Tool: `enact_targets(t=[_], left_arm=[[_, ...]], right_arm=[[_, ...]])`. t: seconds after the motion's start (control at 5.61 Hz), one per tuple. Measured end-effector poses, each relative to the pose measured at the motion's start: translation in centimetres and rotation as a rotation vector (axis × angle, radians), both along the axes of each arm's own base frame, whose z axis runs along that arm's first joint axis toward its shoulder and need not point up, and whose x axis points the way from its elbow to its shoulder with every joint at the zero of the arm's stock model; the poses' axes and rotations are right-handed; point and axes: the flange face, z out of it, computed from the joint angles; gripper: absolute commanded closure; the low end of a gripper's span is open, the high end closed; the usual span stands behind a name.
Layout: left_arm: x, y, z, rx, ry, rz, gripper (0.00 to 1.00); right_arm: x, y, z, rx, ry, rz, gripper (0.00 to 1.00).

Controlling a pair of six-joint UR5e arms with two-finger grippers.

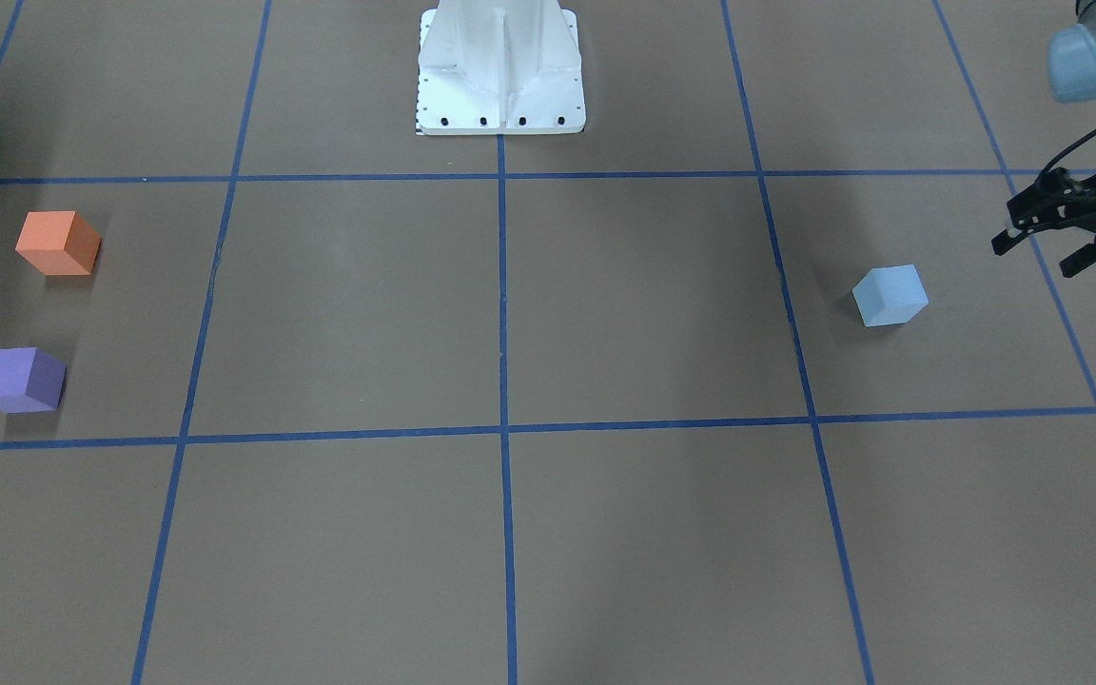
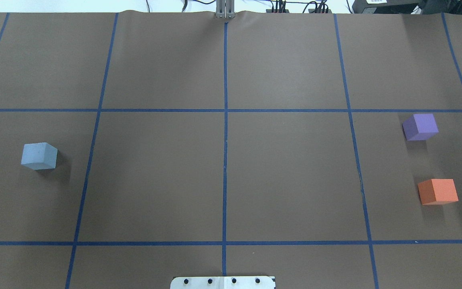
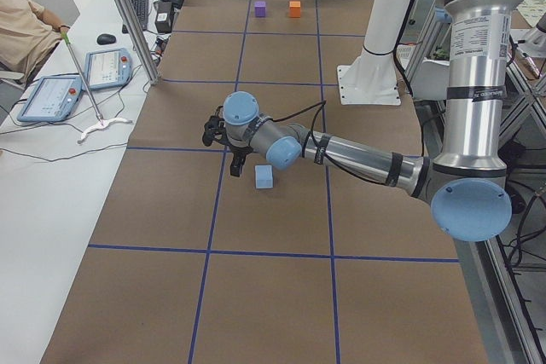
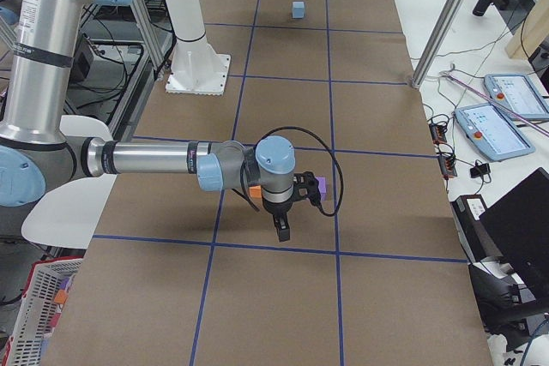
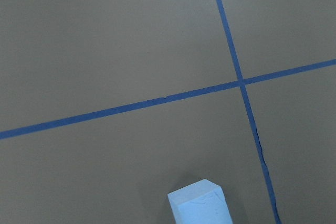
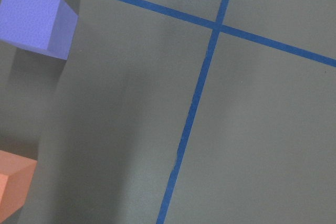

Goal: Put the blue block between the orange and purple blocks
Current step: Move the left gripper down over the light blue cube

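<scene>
Blue block rests on the table on the robot's left side, inside 1 taped grid square, with nothing holding it. Orange block and purple block sit on the robot's right side, near each other but apart, the orange one nearer the robot base. The blue block is well apart from both.

Left gripper hangs near the blue block, outboard of it and not touching. Its 2 fingers stand apart with nothing between them.

Right gripper is seen up close only in the right side view, close to the orange and purple blocks. Its fingers are apart.
</scene>
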Motion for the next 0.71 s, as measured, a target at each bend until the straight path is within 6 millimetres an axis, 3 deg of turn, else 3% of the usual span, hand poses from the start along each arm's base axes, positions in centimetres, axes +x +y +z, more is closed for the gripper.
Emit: enact_targets(t=[0.18,0.71], left_arm=[[4.1,0.5,0.9,-0.034,-0.071,-0.04,0.0],[10.9,2.8,2.3,-0.18,-0.112,-0.062,0.0]], right_arm=[[0.0,0.0,0.0,0.001,0.0,0.0,0.0],[0.0,-0.1,-0.1,0.002,0.004,0.001,0.0]])
